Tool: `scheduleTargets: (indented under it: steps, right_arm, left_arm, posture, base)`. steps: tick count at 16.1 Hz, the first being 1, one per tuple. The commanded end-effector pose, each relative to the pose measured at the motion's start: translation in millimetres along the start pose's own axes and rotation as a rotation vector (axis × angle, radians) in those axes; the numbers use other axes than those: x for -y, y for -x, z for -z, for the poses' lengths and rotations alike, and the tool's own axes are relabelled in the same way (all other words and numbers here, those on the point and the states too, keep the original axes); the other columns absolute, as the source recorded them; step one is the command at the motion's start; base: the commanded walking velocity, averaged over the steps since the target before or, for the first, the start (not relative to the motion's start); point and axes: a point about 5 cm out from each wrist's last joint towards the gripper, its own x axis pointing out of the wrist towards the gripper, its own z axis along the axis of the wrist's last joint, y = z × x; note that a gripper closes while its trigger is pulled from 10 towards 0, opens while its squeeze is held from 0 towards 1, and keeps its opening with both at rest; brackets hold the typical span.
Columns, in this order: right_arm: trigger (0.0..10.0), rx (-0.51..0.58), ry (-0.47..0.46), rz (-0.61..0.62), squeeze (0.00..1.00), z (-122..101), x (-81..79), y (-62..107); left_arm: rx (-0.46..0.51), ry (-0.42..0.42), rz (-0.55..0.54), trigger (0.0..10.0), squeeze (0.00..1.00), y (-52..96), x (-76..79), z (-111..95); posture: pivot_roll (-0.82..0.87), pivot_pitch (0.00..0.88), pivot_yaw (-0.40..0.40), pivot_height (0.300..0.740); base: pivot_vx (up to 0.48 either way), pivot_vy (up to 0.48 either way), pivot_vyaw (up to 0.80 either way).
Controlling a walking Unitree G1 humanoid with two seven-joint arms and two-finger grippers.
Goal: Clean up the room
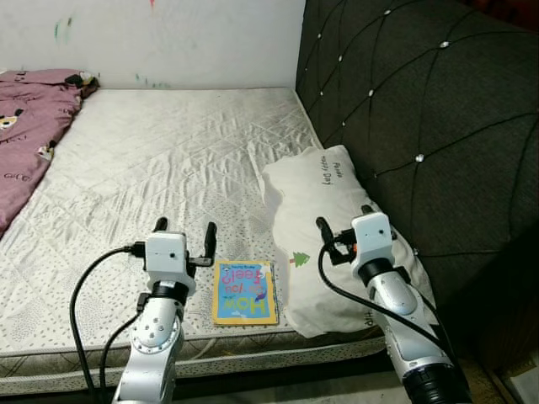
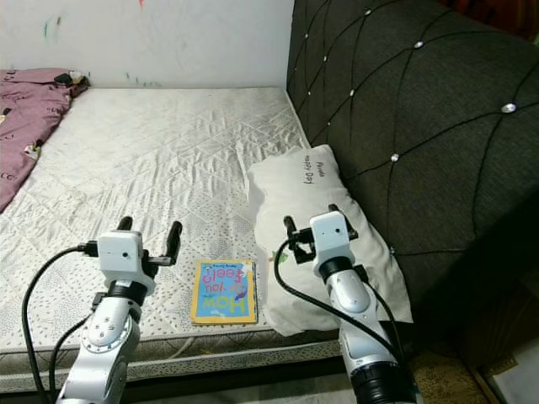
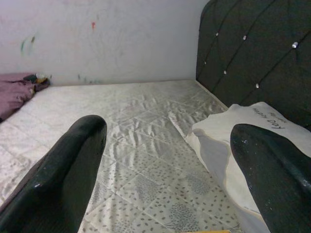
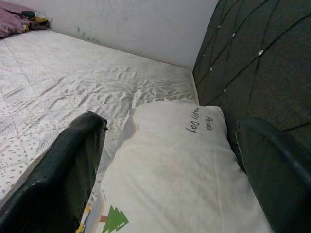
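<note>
Cut off at the left edge, upper left of the frame: purple blanket (image 1: 25,126), its small prints too small to read. Partly hidden under the right arm at lower right: pillow (image 1: 316,227). Book (image 1: 245,292) cover lettering upside down, blurred.

The mattress (image 1: 168,168) is overlooked from head height; pillow (image 4: 180,160) at two o'clock is shared by wrist views.
</note>
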Motion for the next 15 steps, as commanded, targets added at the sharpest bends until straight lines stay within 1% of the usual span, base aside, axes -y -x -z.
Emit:
scheduleTargets:
  steps: [1,3,7,9,10,12,14,15]
  right_arm:
    - [10.0,0.019,-0.014,0.003,0.0,-5.2,2.3,-3.0]
    - [10.0,0.016,-0.017,-0.003,0.0,-4.9,2.0,-3.5]
    - [10.0,0.018,-0.015,-0.011,0.0,-4.7,1.2,-4.1]
    - [10.0,0.019,-0.019,-0.027,0.0,-5.0,-1.0,-4.7]
    - [10.0,0.02,-0.018,-0.035,0.0,-5.2,-1.9,-5.0]
    - [10.0,0.023,-0.008,-0.044,0.0,-5.8,-3.1,-5.0]
    - [10.0,0.025,0.001,-0.05,0.0,-5.7,-3.3,-4.6]
    - [10.0,0.026,0.01,-0.055,0.0,-5.7,-3.6,-4.5]
  left_arm:
    - [-0.008,0.018,0.003,10.0,0.0,-2.0,0.1,0.5]
    - [-0.012,0.019,-0.001,10.0,0.0,-2.6,0.1,1.2]
    - [-0.022,0.022,-0.031,10.0,0.0,-3.3,-5.7,2.8]
    - [-0.025,0.023,-0.035,10.0,0.0,-3.7,-6.2,3.4]
    - [-0.025,0.025,-0.035,10.0,0.0,-4.3,-5.6,3.4]
    - [-0.012,0.028,-0.021,10.0,0.0,-4.9,-2.8,2.0]
    - [-0.014,0.013,-0.013,10.0,0.0,-5.5,-1.4,2.0]
    - [-0.015,0.004,-0.012,10.0,0.0,-5.8,-1.3,2.2]
  posture:
    - [0.01,0.0,-0.033,0.74]
    - [0.01,0.0,-0.036,0.74]
    - [0.02,0.0,-0.04,0.74]
    - [0.02,0.0,-0.041,0.74]
    - [0.02,0.0,-0.041,0.74]
    - [0.01,0.0,-0.041,0.74]
    - [0.01,0.0,-0.039,0.74]
    - [0.01,0.0,-0.039,0.74]
  base:
    - [0.0,0.349,0.0]
    - [0.0,0.48,-0.23]
    - [0.0,0.48,-0.63]
    - [0.0,0.48,0.0]
    - [0.0,0.274,0.0]
    - [0.0,0.0,0.0]
    - [0.0,0.0,0.0]
    - [0.0,0.0,0.8]
